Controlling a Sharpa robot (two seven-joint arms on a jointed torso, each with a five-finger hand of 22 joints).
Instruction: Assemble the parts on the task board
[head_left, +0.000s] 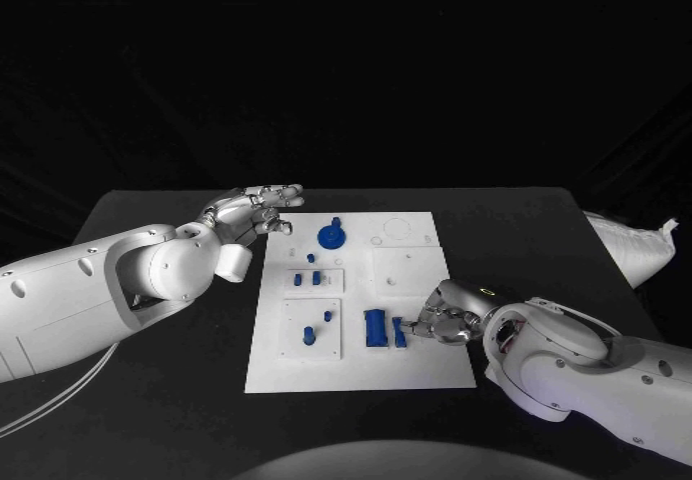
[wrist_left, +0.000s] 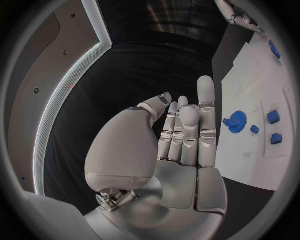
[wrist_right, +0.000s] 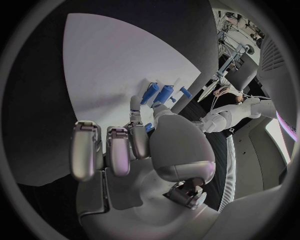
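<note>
The white task board (head_left: 411, 368) lies in the middle of the black table. At its far end sits a blue gear (head_left: 333, 236), with small blue blocks (head_left: 306, 278) and blue pegs (head_left: 309, 335) nearer me. My right hand (head_left: 447, 315) hovers over the board's right side with its fingers curled. Thumb and a finger are over a small blue part (head_left: 400, 332) right beside a longer blue block (head_left: 376, 328). The right wrist view shows that hand (wrist_right: 144, 150) above the board (wrist_right: 106, 65), blue showing between its fingertips. My left hand (head_left: 260, 210) hovers flat and empty by the board's far left corner, fingers straight (wrist_left: 181, 140), the gear (wrist_left: 235, 121) beyond it.
Bare black table surrounds the board on every side. A white bag-like object (head_left: 635, 245) lies off the table's right edge. The board's right half carries outlined recesses (head_left: 404, 265) with nothing in them.
</note>
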